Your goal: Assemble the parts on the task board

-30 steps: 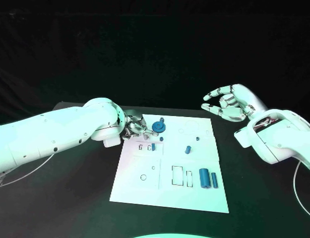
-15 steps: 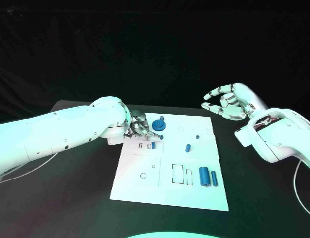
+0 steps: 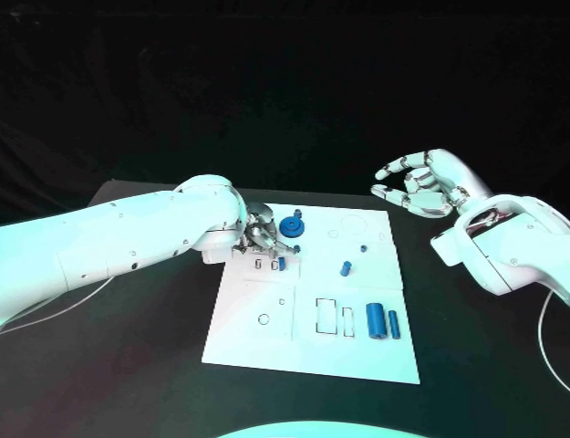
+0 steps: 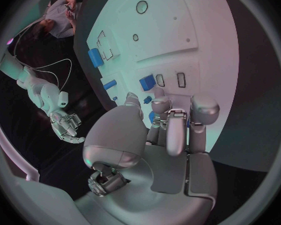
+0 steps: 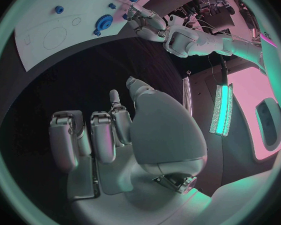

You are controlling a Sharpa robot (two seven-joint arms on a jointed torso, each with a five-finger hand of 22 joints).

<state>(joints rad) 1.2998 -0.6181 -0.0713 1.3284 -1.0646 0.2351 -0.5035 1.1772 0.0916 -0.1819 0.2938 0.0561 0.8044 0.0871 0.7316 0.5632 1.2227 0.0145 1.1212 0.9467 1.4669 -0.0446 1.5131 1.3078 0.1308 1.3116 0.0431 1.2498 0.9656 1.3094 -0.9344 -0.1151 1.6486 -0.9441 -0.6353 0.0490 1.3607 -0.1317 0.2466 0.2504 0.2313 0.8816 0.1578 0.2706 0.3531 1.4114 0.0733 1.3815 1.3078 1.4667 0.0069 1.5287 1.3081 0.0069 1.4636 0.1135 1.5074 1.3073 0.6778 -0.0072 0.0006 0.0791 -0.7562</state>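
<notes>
The white task board [image 3: 314,315] lies mid-table. A blue gear [image 3: 293,228] stands near its far left corner and shows again in the right wrist view [image 5: 104,21]. My left hand [image 3: 261,235] sits right beside the gear with its fingers [image 4: 178,127] curled in; blue shows behind them, and whether they grip anything is hidden. A small blue block [image 4: 147,81] and a tiny blue piece [image 4: 145,100] lie just past the fingertips. My right hand [image 3: 423,185] hovers off the board's far right corner, fingers apart, holding nothing.
On the board lie a short blue peg [image 3: 347,269], a tiny blue piece [image 3: 364,249] and two blue cylinders [image 3: 376,321] side by side near the front right. Outlined slots [image 3: 326,315] mark the board's middle. Black table [image 3: 140,347] surrounds it.
My left hand has edged rightward over the board's far left part, closer to the gear. The gear and the right hand have stayed in place.
</notes>
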